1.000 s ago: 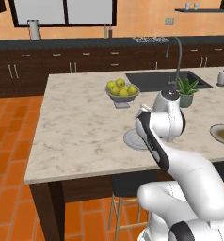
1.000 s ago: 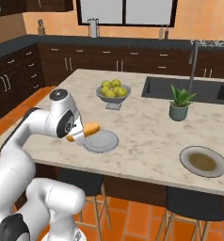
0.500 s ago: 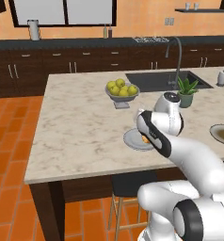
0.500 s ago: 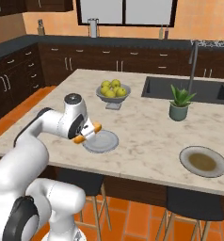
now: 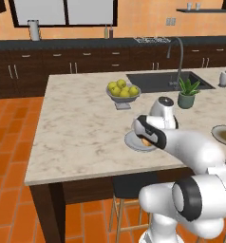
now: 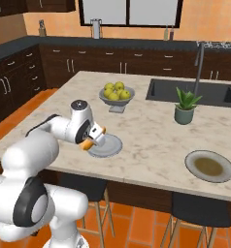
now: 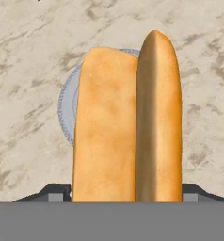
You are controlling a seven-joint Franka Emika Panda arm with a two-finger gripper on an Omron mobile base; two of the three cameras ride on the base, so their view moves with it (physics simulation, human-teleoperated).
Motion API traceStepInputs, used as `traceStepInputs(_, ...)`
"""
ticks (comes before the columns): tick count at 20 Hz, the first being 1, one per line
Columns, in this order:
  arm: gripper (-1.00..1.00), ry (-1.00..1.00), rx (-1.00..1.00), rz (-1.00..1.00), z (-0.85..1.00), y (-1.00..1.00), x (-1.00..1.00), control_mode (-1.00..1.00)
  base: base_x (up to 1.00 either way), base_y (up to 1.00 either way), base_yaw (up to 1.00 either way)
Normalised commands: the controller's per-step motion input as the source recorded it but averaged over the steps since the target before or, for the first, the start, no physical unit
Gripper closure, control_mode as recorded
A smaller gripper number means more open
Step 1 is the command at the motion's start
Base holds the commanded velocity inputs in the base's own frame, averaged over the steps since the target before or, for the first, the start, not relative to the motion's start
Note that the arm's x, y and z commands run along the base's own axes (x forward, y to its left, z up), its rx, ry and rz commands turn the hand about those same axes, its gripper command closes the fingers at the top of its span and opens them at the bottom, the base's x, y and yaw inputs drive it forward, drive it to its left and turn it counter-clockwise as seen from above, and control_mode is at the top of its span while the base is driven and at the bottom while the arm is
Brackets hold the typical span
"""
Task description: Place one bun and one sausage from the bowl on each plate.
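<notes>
Hand view: the golden-tan, elongated bun [image 7: 128, 127] stands between the two dark finger tips, which show at 7 and 5 o'clock of the bun's lower end; the gripper [image 7: 126, 194] is clamped on the bun across its width. The bun surface is matte and finely mottled, split lengthwise into a flat pale half and a rounded, darker half. Behind it lies the round, flat, grey-rimmed plate [image 7: 68, 110] with the pale centre, on the beige veined marble counter [image 7: 34, 42]. In the right base view, the bun [image 6: 90, 140] sits at the 9 o'clock rim of that plate [image 6: 107, 146]. The second plate [image 6: 209, 166], olive-brown in the centre, lies well apart at 3 o'clock.
</notes>
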Motion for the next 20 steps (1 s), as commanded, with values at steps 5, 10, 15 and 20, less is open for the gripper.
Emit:
traceStepInputs(5,1.0,0.08,0.0,0.15,-0.16,-0.19,0.2,-1.0,0.0,0.0,0.0)
traceStepInputs(10,1.0,0.08,-0.02,0.11,-0.22,-0.05,0.27,-1.0,0.0,0.0,0.0)
traceStepInputs(15,1.0,0.01,-0.06,0.06,-0.21,0.0,0.31,-1.0,0.0,0.0,0.0)
traceStepInputs(20,1.0,0.0,-0.1,0.07,-0.31,0.0,0.12,-1.0,0.0,0.0,0.0)
